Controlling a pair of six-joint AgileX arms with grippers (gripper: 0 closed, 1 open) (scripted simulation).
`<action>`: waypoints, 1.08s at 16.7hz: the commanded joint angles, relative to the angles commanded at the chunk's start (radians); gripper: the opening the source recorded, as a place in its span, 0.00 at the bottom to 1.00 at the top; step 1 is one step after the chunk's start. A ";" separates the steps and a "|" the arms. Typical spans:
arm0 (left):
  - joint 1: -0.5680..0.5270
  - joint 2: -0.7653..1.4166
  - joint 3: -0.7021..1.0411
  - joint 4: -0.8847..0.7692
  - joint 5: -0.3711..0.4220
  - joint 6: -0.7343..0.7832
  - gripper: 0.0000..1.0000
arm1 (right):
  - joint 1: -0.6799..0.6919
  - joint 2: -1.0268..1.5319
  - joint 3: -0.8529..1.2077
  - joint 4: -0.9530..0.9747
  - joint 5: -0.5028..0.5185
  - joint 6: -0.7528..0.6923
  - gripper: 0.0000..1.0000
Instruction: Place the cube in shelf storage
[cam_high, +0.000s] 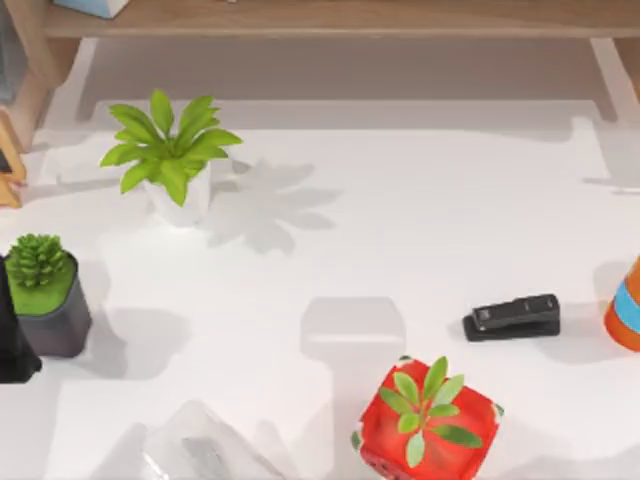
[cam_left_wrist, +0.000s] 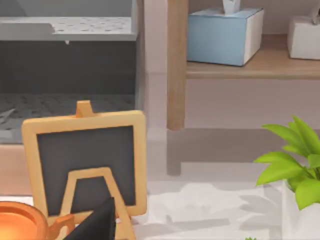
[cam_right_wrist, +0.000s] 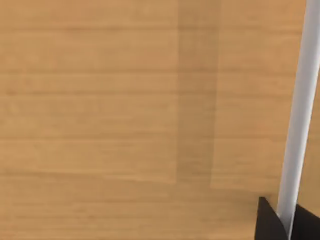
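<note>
The right wrist view looks flat onto a planked wooden surface; gripper states cannot be told, and the cube's whereabouts cannot be told. A blind release risks a fall.

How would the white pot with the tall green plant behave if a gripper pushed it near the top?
The white pot looks narrow beside its wide leaves, so it would probably tip rather than slide. The leaves would likely bend away. It stands free on the table, so a low push may simply slide it.
</note>
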 joint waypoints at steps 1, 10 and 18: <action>0.000 0.000 0.000 0.000 0.000 0.000 1.00 | -0.011 -0.013 -0.032 0.018 -0.011 0.000 0.00; 0.000 0.000 0.000 0.000 0.000 0.000 1.00 | -0.045 -0.046 -0.116 0.075 -0.045 -0.001 0.00; 0.000 0.000 0.000 0.000 0.000 0.000 1.00 | -0.158 -0.116 -0.317 0.205 -0.160 0.000 0.00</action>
